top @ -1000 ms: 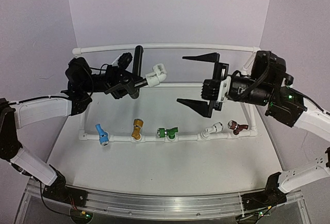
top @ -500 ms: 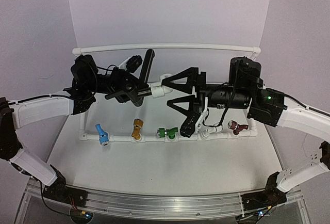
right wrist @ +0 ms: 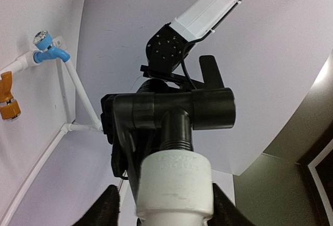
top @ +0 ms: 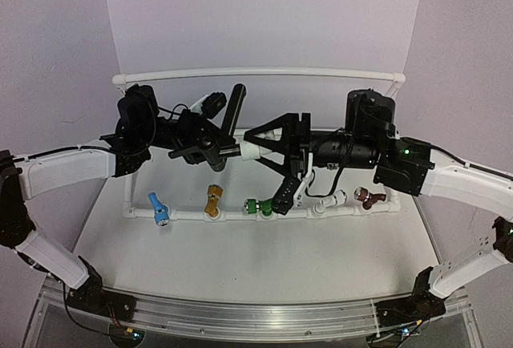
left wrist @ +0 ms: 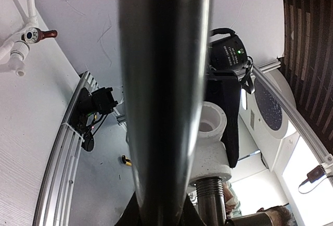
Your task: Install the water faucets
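Observation:
The dark faucet hangs in mid-air above the table, its long lever pointing up and its threaded stem screwed into the white pipe fitting. My left gripper is shut on the faucet body. My right gripper comes in from the right, its jaws either side of the fitting. In the right wrist view the fitting stands between the fingers; the right finger touches it and a narrow gap shows at the left one. The left wrist view is mostly filled by the lever, with the fitting behind.
A white pipe frame lies on the table below the arms. Its front rail carries a blue faucet, a yellow one, a green one, a white one and a dark red one. A back rail runs behind.
My right gripper has swung left to the white fitting and narrowed its wide jaws around it. The left arm shifted the faucet slightly right, still gripping it.

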Robot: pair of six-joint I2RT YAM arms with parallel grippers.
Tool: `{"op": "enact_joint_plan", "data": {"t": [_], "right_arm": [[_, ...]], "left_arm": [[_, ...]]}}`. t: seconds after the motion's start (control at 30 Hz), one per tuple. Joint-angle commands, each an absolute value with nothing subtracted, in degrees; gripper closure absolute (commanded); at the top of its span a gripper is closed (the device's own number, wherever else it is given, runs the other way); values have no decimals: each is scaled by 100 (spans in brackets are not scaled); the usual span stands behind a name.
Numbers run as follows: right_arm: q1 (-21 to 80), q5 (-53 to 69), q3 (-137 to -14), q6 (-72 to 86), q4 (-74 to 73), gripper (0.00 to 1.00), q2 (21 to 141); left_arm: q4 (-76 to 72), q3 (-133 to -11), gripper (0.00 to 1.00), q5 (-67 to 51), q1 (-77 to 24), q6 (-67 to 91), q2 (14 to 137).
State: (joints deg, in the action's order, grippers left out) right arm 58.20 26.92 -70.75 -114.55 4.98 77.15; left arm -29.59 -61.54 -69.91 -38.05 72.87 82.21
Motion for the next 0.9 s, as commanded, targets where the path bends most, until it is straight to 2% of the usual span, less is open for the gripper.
{"op": "enact_joint_plan", "data": {"t": [0.0,0.37,0.67,0.87], "right_arm": [[5844,2761,-7326,-11848,686,60,7760],[5931,2982,-7306,-9890,97,99,7483],[5968,2829,-7231,-7862,88,100,7321],[5983,2852,-7497,-5824,79,100,7428]], "left_arm": [[-3179,-6562,100,-7029,-3841,7098,8108],[-2700,-6618,100,-5904,-3841,5864,7573],[-2798,-6449,100,-4984,-3841,5557,7275],[-2939,-6333,100,-4613,-3841,5206,7131]]}}
